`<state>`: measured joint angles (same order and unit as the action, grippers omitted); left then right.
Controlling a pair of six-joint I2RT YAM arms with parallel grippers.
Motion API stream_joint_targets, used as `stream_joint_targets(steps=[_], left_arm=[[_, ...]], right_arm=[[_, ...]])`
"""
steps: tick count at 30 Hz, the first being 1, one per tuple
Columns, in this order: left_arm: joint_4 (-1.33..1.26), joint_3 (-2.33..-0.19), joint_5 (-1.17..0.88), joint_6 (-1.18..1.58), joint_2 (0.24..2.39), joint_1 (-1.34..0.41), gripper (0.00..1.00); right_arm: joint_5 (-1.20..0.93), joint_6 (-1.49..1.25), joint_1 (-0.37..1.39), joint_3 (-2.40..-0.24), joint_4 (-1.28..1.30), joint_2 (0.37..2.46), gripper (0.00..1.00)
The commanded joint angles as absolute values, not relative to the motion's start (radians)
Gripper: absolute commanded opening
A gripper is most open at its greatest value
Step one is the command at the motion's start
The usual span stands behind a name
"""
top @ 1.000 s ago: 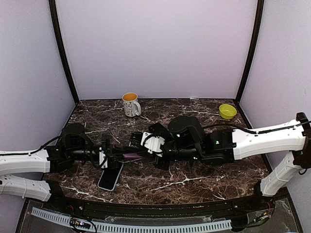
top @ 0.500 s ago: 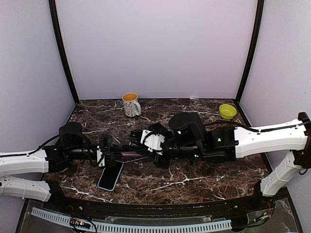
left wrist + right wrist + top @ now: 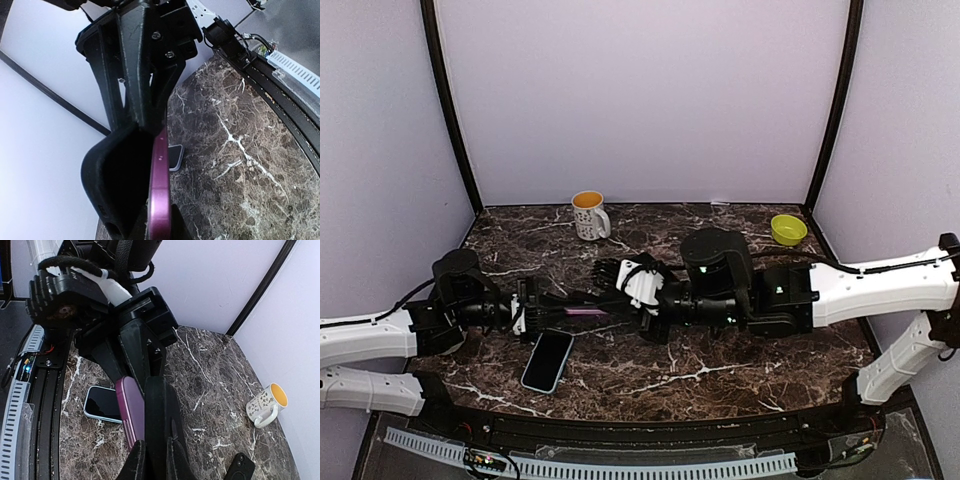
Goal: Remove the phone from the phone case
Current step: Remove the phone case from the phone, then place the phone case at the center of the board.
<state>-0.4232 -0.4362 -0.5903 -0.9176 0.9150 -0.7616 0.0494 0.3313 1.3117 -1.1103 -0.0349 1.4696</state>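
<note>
Both arms meet over the middle of the table [image 3: 740, 375]. The left gripper [image 3: 542, 313] pinches the purple phone and the right gripper [image 3: 607, 304] the black case, holding them on edge above the marble. Another phone [image 3: 548, 361] lies flat, screen up, at 6 o'clock from the left gripper and apart from the case.

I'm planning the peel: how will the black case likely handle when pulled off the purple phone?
Probably floppy: the black case bows away from the purple phone in the left wrist view. Its matte surface suggests it won't slip easily.
</note>
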Motion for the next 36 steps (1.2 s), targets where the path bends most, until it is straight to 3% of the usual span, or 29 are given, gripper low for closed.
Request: stream_joint_targets(steps=[1, 13, 24, 28, 36], left_arm=[[-0.777, -0.465, -0.581, -0.747, 0.833, -0.708, 0.00], [-0.862, -0.475, -0.653, -0.647, 0.817, -0.705, 0.00], [-0.725, -0.484, -0.633, -0.757, 0.809, -0.705, 0.00], [-0.667, -0.494, -0.627, -0.800, 0.815, -0.704, 0.00], [-0.606, -0.507, -0.627, -0.821, 0.836, -0.704, 0.00]], right_arm=[[-0.045, 0.304, 1.335, -1.059, 0.091, 1.437, 0.00], [-0.088, 0.250, 1.270, -1.015, 0.019, 1.326, 0.00], [0.249, 0.050, 1.136, -0.897, -0.138, 1.119, 0.00], [0.313, -0.097, 1.033, -0.850, -0.092, 1.047, 0.00], [0.210, -0.402, 0.752, -0.801, 0.118, 0.984, 0.00]])
